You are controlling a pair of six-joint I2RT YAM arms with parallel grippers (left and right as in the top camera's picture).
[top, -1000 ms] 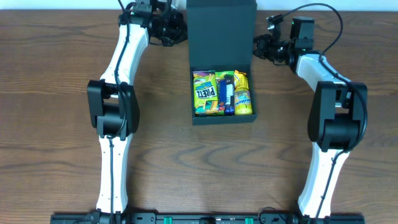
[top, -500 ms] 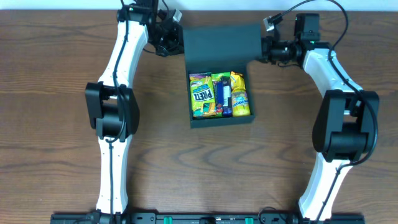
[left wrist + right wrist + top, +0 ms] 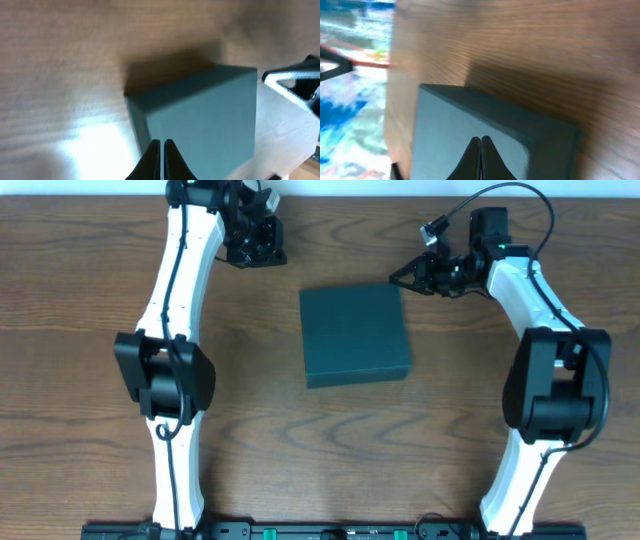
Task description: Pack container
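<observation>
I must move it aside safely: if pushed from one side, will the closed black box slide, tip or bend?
The container is low, wide and flat on the table, so it would probably slide, not tip. Its matte skin may drag slightly on the wood. The lid looks like thin board, so pressing its middle might flex it.

Closed black container (image 3: 355, 334), mid-table

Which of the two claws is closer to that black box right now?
Right. The right gripper, fingers shut, sits just by the far right corner of the container. The left gripper, also shut, is out beyond the far left corner, with a clear gap between.
</observation>
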